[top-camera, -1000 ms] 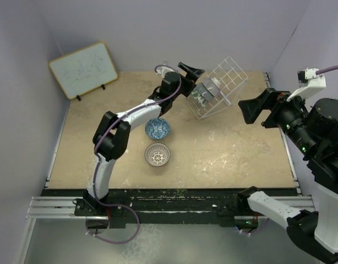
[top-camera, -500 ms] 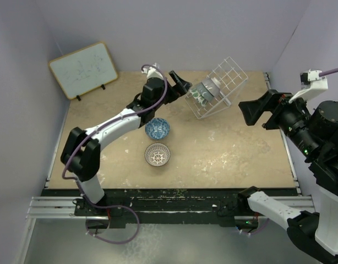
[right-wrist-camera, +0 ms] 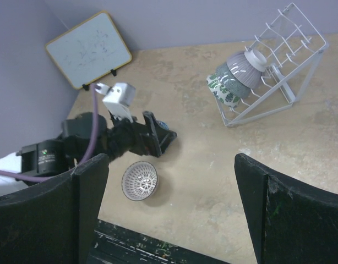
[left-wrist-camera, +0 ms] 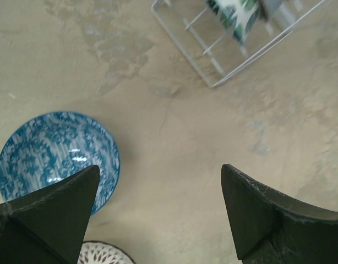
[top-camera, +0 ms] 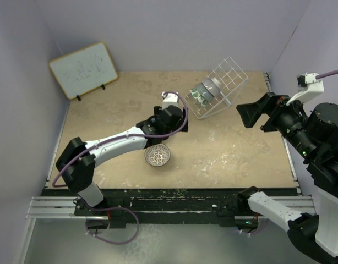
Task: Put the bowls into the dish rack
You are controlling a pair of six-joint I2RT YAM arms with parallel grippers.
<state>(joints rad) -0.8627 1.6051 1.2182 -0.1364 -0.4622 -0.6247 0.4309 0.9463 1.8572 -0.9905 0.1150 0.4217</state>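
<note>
Left gripper (left-wrist-camera: 159,173): fingers spread apart and holding nothing, hanging over the middle of the counter (top-camera: 240,148), tilted well over.
Change in left arm: a second ago its gripper was up at the front of the dish rack (top-camera: 219,83); it has drawn back toward the near edge and now covers the blue bowl in the top view.
Blue bowl (left-wrist-camera: 53,151): upright on the counter, partly under the left finger in the left wrist view; not gripped.
Brown-white lattice bowl (top-camera: 157,154): upright just nearer the near edge than the blue bowl, unmoved.
Dish rack: white wire grid, tilted, near the far right corner, in the same place as before.
Bowls in the rack: a green-and-white bowl, a grey bowl and a grey striped bowl (right-wrist-camera: 243,70) stand on edge, one against the other.
Right gripper (top-camera: 250,113): fingers wide apart, empty, raised by the right edge, hardly shifted.
Whiteboard (top-camera: 83,69): propped at the far left corner.
</note>
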